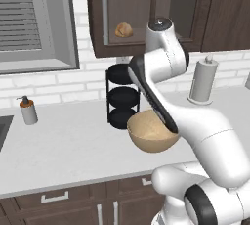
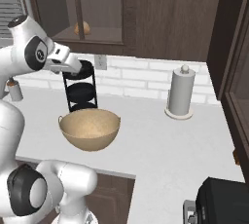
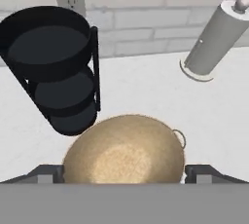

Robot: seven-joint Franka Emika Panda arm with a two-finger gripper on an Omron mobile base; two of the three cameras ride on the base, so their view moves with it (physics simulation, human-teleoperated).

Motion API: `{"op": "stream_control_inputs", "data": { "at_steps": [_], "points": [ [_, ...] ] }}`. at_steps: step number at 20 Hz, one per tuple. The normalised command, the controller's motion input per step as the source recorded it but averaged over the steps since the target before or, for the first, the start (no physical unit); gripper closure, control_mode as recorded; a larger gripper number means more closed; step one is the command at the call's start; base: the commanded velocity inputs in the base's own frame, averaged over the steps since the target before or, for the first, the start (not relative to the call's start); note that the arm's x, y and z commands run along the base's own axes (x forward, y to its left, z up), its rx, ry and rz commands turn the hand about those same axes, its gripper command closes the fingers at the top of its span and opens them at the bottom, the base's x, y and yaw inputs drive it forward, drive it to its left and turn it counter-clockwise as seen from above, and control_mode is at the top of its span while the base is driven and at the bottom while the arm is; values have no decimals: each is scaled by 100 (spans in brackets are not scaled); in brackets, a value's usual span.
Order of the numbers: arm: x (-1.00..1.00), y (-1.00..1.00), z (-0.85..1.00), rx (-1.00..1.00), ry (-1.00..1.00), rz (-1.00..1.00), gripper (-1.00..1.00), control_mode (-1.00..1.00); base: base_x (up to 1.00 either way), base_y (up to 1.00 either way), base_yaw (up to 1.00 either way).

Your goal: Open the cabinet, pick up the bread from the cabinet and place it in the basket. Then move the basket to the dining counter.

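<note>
The gripper (image 3: 124,172) is held wide open and empty — straight above the basket (image 3: 124,152) on the counter (image 3: 146,91). The bread (image 1: 123,30) is seen higher up, inside the cabinet (image 1: 128,13).

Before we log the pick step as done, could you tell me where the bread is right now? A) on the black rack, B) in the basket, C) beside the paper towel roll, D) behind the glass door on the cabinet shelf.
D: the bread sits on the cabinet shelf behind the glass, and the basket on the counter below holds nothing.
</note>
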Motion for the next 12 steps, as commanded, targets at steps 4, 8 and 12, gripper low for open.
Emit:
{"op": "stream_control_inputs", "data": {
  "at_steps": [4, 8, 12],
  "points": [
    [0, 85, 100, -1, -23, -5, -100, -100, 0, 0, 0],
    [-6, 70, 100, -4, -6, 5, -100, -100, 0, 0, 0],
    [-14, 66, 100, -8, 0, 19, -100, -100, 0, 0, 0]
  ]
}}
